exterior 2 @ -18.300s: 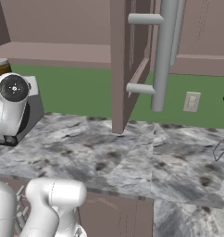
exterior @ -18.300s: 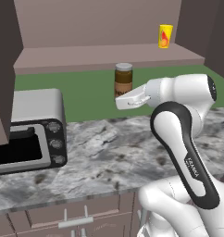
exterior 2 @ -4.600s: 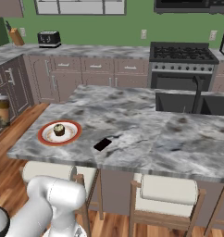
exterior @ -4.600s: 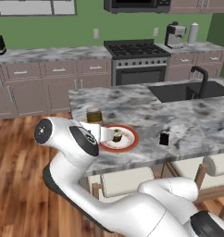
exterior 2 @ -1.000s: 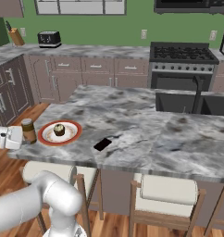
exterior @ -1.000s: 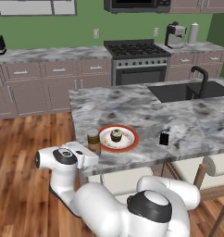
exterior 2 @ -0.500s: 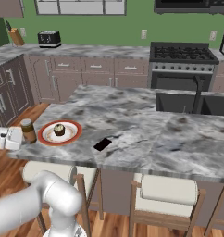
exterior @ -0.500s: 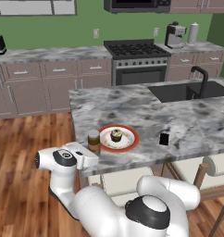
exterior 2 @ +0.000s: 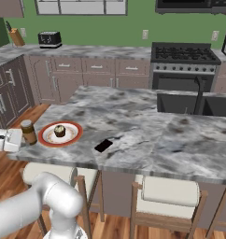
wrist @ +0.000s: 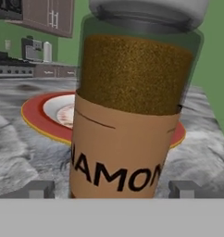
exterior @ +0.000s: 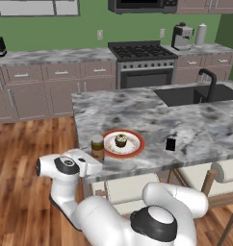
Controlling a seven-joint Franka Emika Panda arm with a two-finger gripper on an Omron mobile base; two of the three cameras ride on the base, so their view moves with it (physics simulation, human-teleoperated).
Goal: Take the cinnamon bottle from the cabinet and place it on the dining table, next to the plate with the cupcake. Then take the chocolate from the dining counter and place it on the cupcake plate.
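Item 1, gripper: white hand at the near left corner of the dining table, level with its top. In the hand view the two dark fingertips stand apart on either side of the jar's base with bare marble visible between each tip and the glass; jaws spread, nothing clamped.

Item 2, cinnamon bottle: small brown jar, pale grey lid, tan label band with dark lettering. Upright on the marble at the table's left end, just beside the plate and directly in front of the gripper. Seen in the right base view next to the white hand.

Item 3, plate: round, white centre, broad orange-red rim. Flat on the marble to the right of the bottle, near the table's front edge; its rim appears behind the jar in the hand view.

Item 4, cupcake: tiny, pale top, dark wrapper, at the plate's centre.

Item 5, chocolate: flat, nearly black block on the marble, right of the plate and apart from it.

Item 6, sink: dark basin with a black faucet, set in the table's far right part.
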